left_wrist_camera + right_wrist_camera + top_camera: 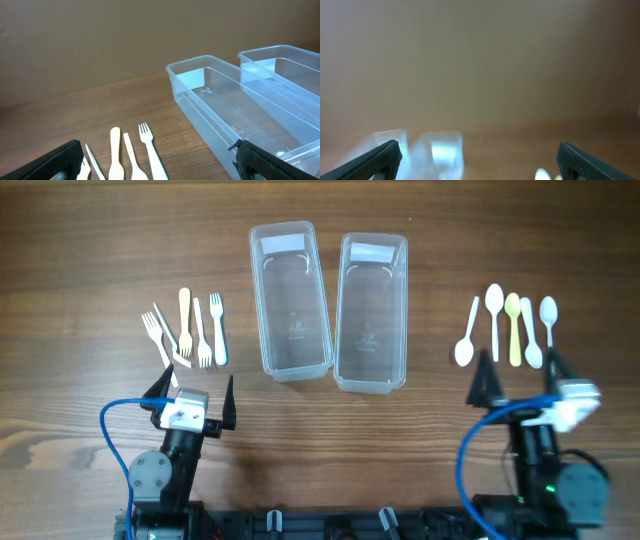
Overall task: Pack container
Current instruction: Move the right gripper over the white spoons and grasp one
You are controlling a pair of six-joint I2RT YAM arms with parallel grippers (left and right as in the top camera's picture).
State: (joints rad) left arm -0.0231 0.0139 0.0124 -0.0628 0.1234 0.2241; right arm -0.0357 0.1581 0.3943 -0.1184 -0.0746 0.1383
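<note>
Overhead: you see two clear plastic containers lying side by side at the middle of the wooden table (80, 240), the left container (290, 300) and the right container (372, 312) almost touching along their long sides, and neither has anything in it. A cluster of forks (188, 330) lies on the table left of them, and a row of spoons (508, 328) lies to the right. Your left gripper (195, 392) sits just below the forks and your right gripper (518, 385) just below the spoons. Both have their jaws spread wide and hold nothing.

Left wrist: the left container (215, 95) runs away from you on the right, bare inside, with the right container (280, 60) behind it. The forks lie between the wide-apart jaws, untouched.

Right wrist: the view is blurred. You can make out two pale container shapes low on the left, though not what they contain, and spoon tips at the bottom edge. The jaws stand wide at the two corners, gripping nothing.
</note>
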